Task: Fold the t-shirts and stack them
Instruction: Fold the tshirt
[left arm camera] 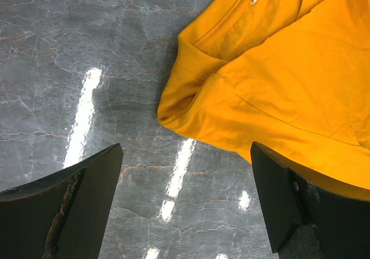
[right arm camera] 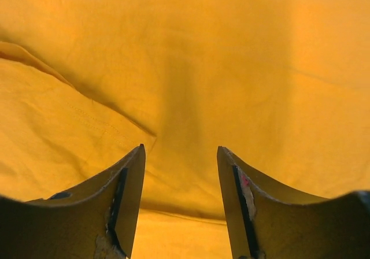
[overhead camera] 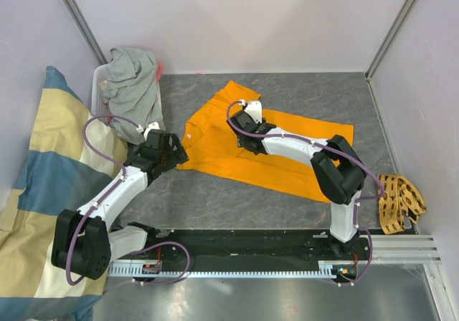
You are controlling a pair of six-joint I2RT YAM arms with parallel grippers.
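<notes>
The orange t-shirt (overhead camera: 211,145) lies partly folded on the grey marble table, its collar end to the left. My right gripper (overhead camera: 242,136) is over its upper middle. In the right wrist view the gripper (right arm camera: 180,149) is open just above the orange cloth (right arm camera: 231,56), with nothing pinched between the fingers. My left gripper (overhead camera: 179,152) is at the shirt's left edge. It (left arm camera: 186,155) stands wide open over bare table, with the shirt's folded corner (left arm camera: 289,68) just ahead of it. The grey t-shirt (overhead camera: 133,84) is bunched up at the back left.
The grey t-shirt sits in a white bin (overhead camera: 97,92) by the left wall. A large cream-and-blue cloth (overhead camera: 36,170) covers the left side. A tan woven piece (overhead camera: 398,199) lies at the right edge. Walls enclose the table.
</notes>
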